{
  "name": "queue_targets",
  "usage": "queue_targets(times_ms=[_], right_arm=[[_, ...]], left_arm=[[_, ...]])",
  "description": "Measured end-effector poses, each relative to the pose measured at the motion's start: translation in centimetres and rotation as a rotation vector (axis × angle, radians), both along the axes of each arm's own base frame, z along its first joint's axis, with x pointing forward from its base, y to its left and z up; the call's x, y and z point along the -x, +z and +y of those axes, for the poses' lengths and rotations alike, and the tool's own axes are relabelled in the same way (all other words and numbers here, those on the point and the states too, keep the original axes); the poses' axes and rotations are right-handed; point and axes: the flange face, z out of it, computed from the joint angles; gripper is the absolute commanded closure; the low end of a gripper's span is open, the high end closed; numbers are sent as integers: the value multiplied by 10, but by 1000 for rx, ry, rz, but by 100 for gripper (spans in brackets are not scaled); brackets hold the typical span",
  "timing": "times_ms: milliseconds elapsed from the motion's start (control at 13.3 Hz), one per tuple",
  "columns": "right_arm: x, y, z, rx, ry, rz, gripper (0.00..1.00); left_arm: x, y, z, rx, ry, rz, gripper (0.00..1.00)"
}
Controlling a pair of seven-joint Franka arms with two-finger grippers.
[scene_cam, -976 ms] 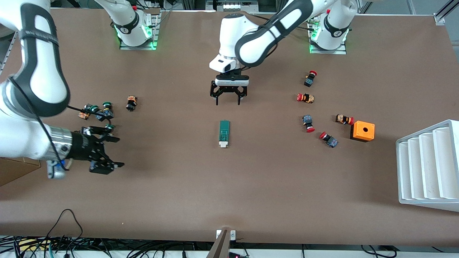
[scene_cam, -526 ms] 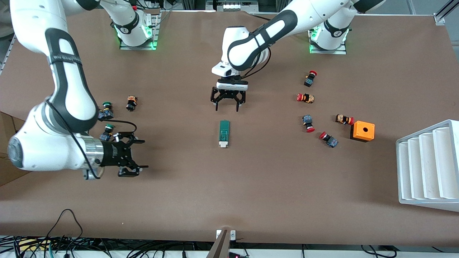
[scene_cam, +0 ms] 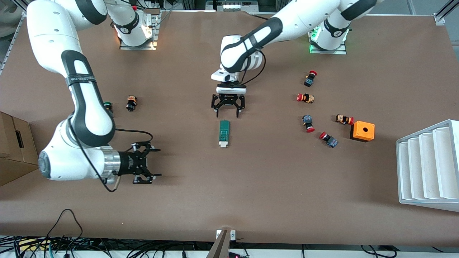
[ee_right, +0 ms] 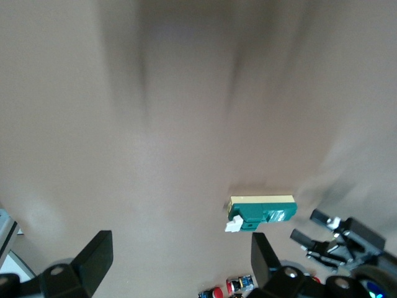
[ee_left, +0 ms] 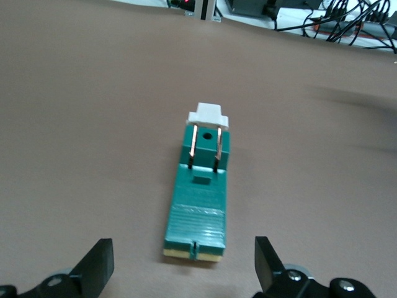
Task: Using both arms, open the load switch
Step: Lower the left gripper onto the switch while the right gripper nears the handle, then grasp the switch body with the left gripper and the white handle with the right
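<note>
Here, the load switch (scene_cam: pixel 224 134) is lying mid-frame on the table (scene_cam: pixel 272 186), the left gripper (scene_cam: pixel 227 114) hovering spread-fingered just above it; lower left, the right gripper (scene_cam: pixel 155 163) is hanging released, grasping nothing.

orange cube (scene_cam: pixel 362 131) | red-capped buttons (scene_cam: pixel 308 123) beside it | white rack (scene_cam: pixel 428 166) | cardboard box (scene_cam: pixel 14 147)

One load switch (scene_cam: pixel 224 133) at the middle. Two white arms: left arm (scene_cam: pixel 283 23) and right arm (scene_cam: pixel 86 104). Five red-capped buttons (scene_cam: pixel 308 123) toward 3 o'clock from the switch. At 9 o'clock, one green-capped button (scene_cam: pixel 107 105) and one more small button (scene_cam: pixel 131 103), cap colour unclear. One orange cube (scene_cam: pixel 363 131). One white rack (scene_cam: pixel 426 166). One cardboard box (scene_cam: pixel 14 150).
</note>
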Motion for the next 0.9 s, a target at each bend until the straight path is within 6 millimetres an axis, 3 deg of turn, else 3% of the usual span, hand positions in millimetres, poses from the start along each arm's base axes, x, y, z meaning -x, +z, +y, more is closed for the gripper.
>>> queue_targets(times_ms=[300,451,601,751,901], right_arm=[[23,-14,75,64,37,33,4],[33,-25,105,119,37,37,4],[36,-35,119,140,2,42,7],[37,-46,121,147,-24,57,10],[43,-60,137,154,-26,66,15]], left_arm=[[22,-30,-10,-16,-27,-108,0],[23,-46,-6,-13,-41,-174,0],[17,-59,-1,-10,-41,-212,0],[14,-62,0,-10,-37,-220,0],[11,-64,0,-10,-41,-227,0]])
